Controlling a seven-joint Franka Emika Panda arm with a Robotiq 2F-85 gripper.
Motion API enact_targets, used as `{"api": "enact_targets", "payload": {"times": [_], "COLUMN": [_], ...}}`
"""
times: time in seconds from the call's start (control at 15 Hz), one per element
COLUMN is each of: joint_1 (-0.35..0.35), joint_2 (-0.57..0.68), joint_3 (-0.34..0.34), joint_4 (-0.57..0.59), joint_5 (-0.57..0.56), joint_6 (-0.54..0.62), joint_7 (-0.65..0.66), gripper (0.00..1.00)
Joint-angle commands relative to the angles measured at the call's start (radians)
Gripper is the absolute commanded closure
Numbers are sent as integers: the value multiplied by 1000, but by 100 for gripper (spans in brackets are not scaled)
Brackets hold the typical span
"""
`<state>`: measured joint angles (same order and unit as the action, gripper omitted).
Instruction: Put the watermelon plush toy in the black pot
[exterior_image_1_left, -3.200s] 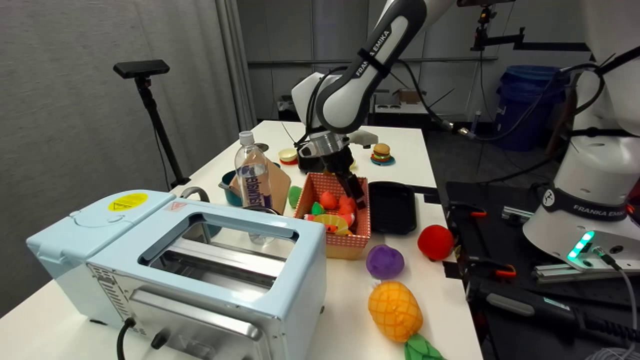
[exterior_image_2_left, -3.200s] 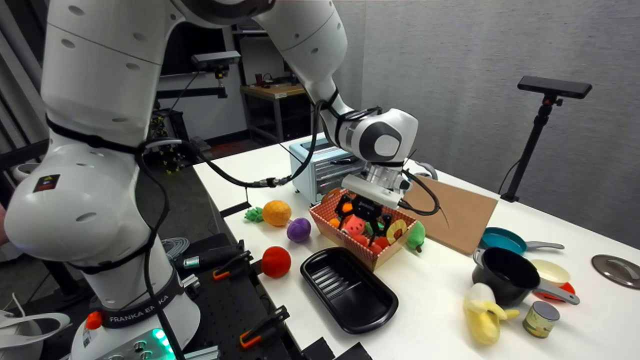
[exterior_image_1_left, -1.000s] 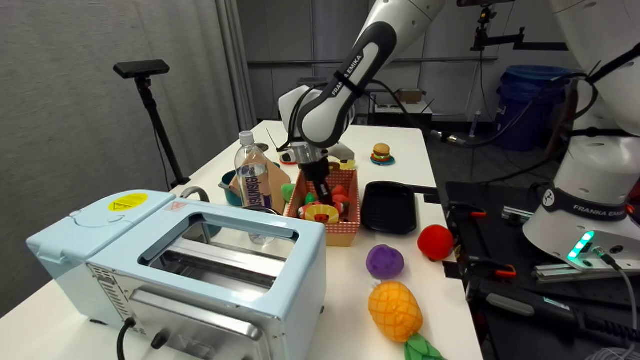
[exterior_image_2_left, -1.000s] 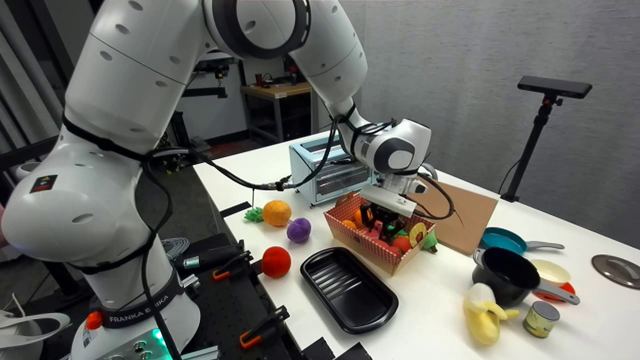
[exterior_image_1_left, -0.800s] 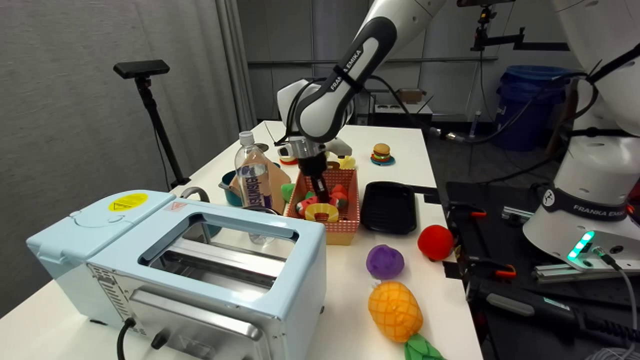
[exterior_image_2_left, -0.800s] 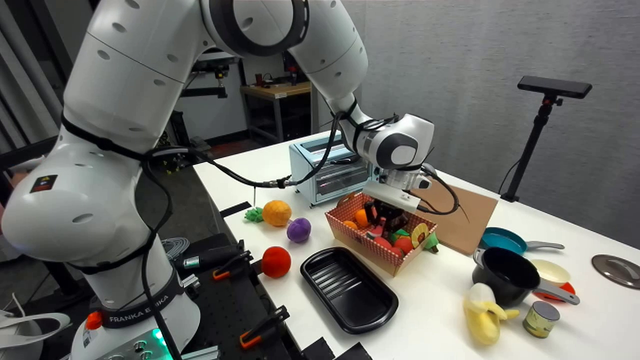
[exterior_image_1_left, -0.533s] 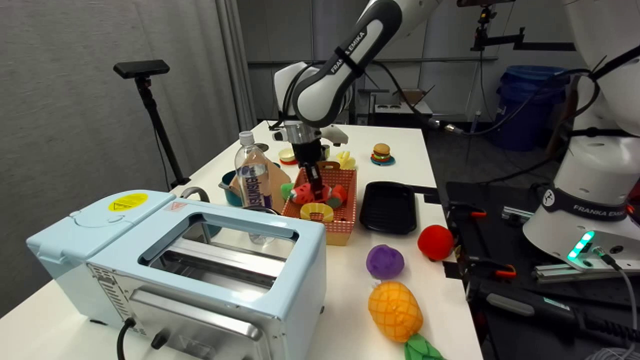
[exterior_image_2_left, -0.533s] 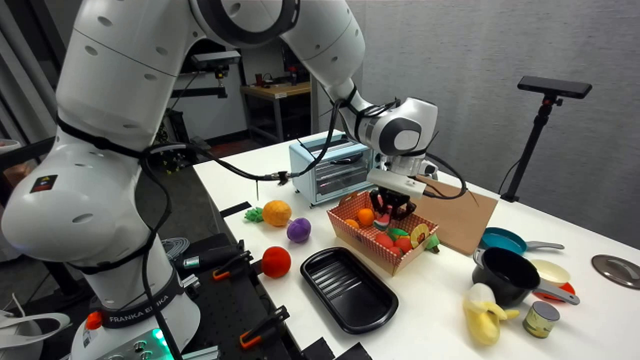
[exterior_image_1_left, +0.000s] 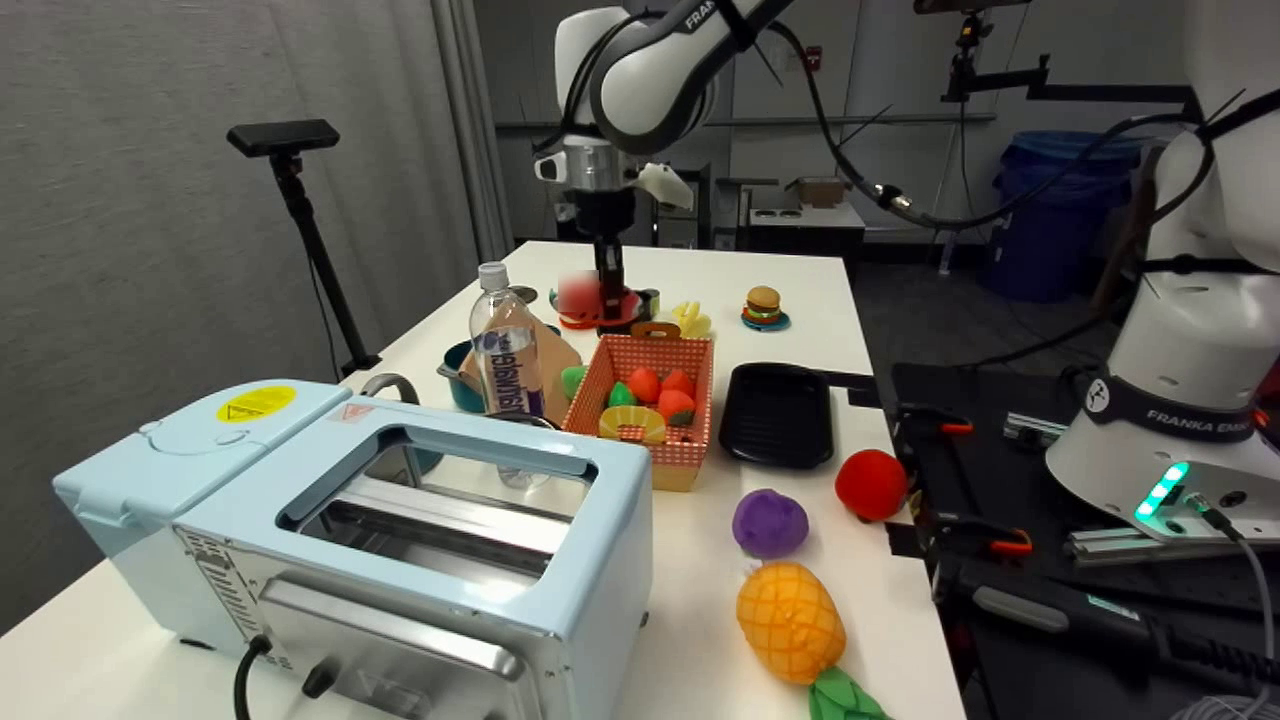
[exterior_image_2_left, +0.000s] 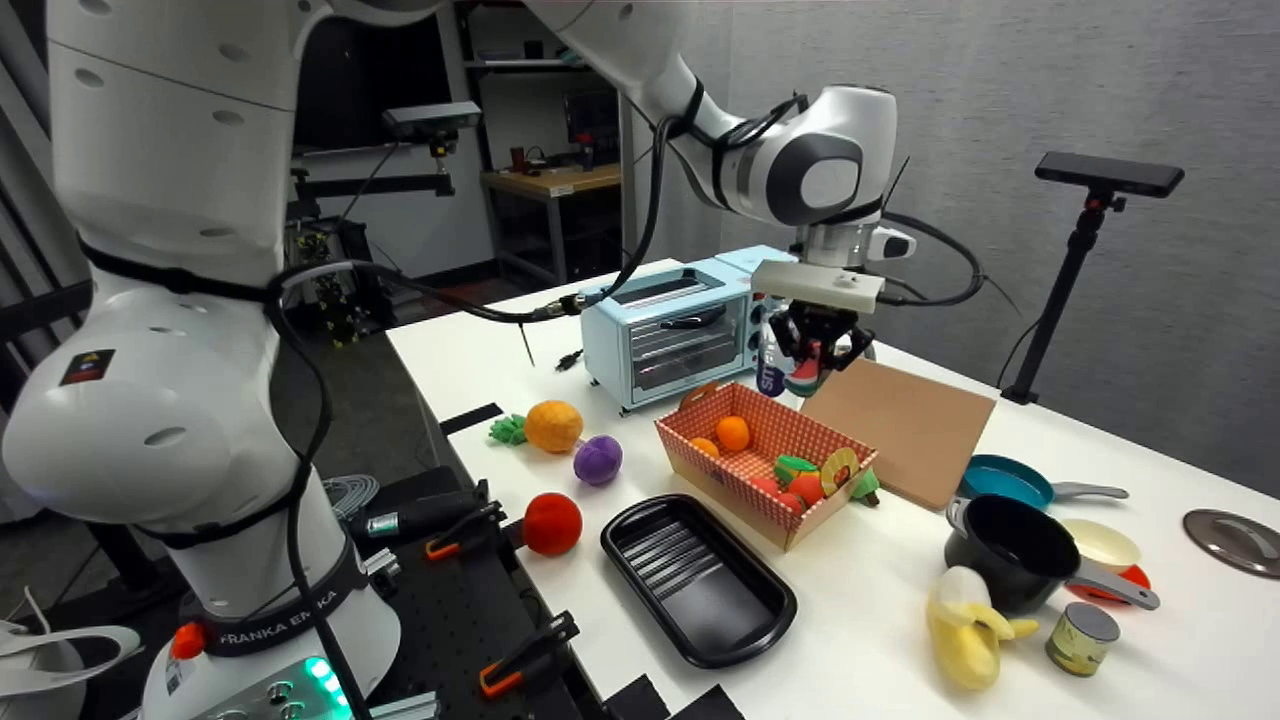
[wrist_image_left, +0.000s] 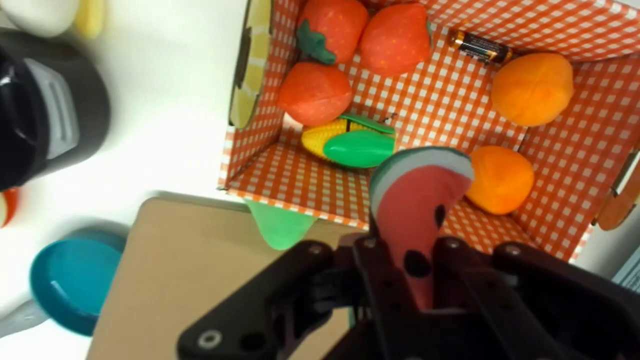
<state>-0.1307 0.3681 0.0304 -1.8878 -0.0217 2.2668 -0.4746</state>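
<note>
Clearly the claw (wrist_image_left: 411, 246), pinched closed on the watermelon plush toy (wrist_image_left: 420, 200), holds it aloft, likely so it clears the basket (exterior_image_1_left: 678, 475) before reaching the black pot (exterior_image_2_left: 988, 576)

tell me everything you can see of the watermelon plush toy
The watermelon plush toy looks like soft fabric: red flesh with dark oval seeds, then a pale band and a green rind along a curved edge. It is pinched in the gripper, which hides part of it, and hangs rind end down in the air, clear of the checked basket; nothing else visibly touches it.
</note>
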Motion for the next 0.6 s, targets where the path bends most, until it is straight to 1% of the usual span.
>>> {"api": "enact_targets", "payload": {"times": [0.0, 0.27, 0.53], "joint_1": [-23, -67, -106], "joint_2": [-87, -67, -6], "joint_3": [-45, -114, -172], "joint_4": [-13, 78, 160], "joint_5": [5, 25, -5], "joint_6": [-3, 15, 33], "joint_7": [46, 89, 123], "gripper": [97, 97, 97]}}
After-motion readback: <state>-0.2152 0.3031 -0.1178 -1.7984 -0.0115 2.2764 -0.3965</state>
